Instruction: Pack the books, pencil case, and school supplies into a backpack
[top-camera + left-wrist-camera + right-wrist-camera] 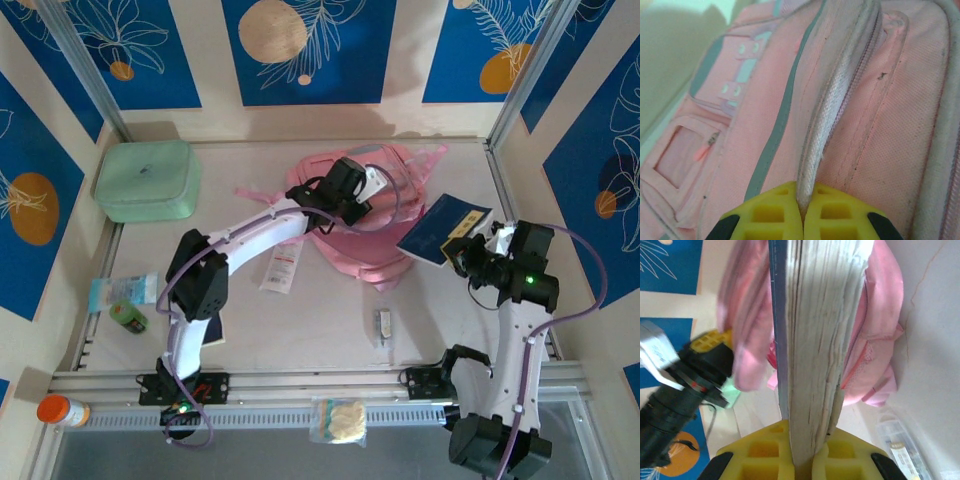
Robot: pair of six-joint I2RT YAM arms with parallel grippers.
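Left end effector [802,202] pinched shut on backpack [880,130] zipper edge [812,160] | right end effector [802,457] clamped on navy book [820,340]

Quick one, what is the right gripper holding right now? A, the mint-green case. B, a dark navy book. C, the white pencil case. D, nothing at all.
B: in the right wrist view the right gripper is shut on the page edge of the navy book. From above, its dark blue cover sits just right of the backpack.
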